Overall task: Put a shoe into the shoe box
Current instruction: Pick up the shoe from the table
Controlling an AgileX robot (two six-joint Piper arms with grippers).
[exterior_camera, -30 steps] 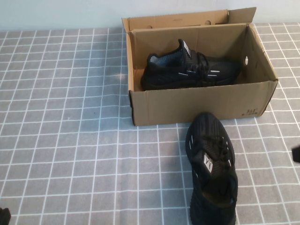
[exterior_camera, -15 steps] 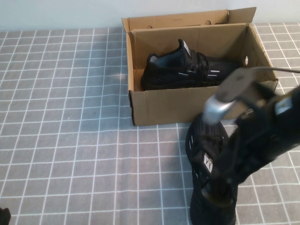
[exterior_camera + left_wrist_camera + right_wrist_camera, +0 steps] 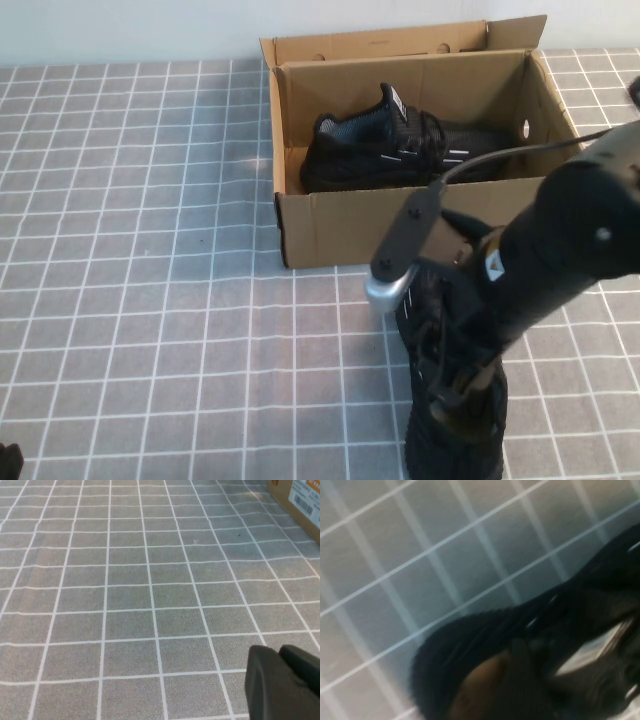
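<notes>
A: Target shoe (image 3: 452,400) lies on the tablecloth (image 3: 150,300) just in front of the shoe box (image 3: 420,225), toe toward it. Soft knit, light, floppy I'd guess; take the heel collar or tongue, not the mesh.

B: Right gripper (image 3: 455,385)?

A: Over the shoe's opening. Can't tell whether it's released or gripping.

B: Left gripper (image 3: 282,685)?

A: Clenched, empty, low at the near left, well away.

B: Box contents?

A: Matching sneaker (image 3: 400,150) inside on its side, lid flap up.

Brown cardboard shoe box (image 3: 330,225) at the far side of the table, lid flap open, one black mesh sneaker (image 3: 385,150) lying on its side inside, second black sneaker (image 3: 450,440) on the grid cloth just in front of the box, sole down, partly hidden
</notes>
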